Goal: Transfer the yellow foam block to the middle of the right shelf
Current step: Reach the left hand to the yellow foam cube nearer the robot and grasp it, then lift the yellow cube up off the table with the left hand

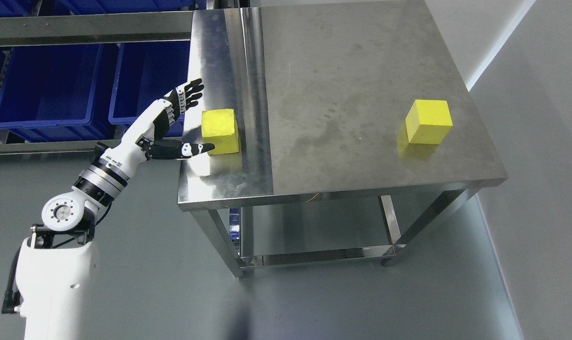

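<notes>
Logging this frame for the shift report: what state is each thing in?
Left hand: open, fingers spread beside the left block, holding nothing.
Left yellow foam block: upright on the table, ungrasped.
Right yellow foam block: resting alone near the right edge.
Steel table: standing, top smudged.
Blue bins: shelved.

Steel table (361, 61) on grey floor (172, 293); blue bins (50, 89) on rack upper left; pale wall (541, 141) at right.

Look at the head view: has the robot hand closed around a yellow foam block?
No, the left robot hand is spread open beside the near yellow block, grasping nothing.
</notes>
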You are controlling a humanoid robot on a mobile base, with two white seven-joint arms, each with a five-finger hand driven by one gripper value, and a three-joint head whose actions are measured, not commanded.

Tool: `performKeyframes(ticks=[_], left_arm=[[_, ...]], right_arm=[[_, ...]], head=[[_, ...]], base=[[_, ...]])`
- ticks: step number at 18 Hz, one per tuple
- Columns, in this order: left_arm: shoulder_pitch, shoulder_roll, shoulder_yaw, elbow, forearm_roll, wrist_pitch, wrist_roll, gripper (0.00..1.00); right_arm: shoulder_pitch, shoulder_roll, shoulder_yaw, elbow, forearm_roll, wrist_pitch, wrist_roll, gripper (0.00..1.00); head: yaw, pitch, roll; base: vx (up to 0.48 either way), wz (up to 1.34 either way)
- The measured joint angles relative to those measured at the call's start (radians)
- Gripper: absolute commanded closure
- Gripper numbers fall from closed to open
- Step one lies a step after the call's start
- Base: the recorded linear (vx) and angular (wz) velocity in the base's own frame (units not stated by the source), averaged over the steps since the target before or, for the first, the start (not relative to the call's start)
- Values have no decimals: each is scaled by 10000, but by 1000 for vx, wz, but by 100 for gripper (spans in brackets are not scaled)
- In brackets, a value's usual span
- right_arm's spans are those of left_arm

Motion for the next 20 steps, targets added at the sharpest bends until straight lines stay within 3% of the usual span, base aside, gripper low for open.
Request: performKeyframes(ticks=[5, 8, 13, 17, 20], left_arm=[[-339, -85, -614, 614, -500, 193, -1, 4], [-484, -171, -867, 895, -680, 200, 3, 22], [-594, -380, -918, 1205, -800, -14, -278, 60], [-746, -855, -634, 1383, -601, -694, -567, 61], [-1275, -1151, -279, 1359, 98, -1156, 221, 61]], right_arm=[[0, 0, 0, 0, 0, 0, -3, 0], [0, 0, 0, 0, 0, 0, -5, 0], [0, 0, 0, 0, 0, 0, -6, 0], [0, 0, 0, 0, 0, 0, -6, 0], [-1, 0, 0, 0, 0, 0, -8, 0]], head=[[0, 0, 0], [0, 0, 0], [0, 0, 0], [0, 0, 0], [0, 0, 0]], base=[[0, 0], [0, 0], [-1, 21], [0, 0], [0, -37]])
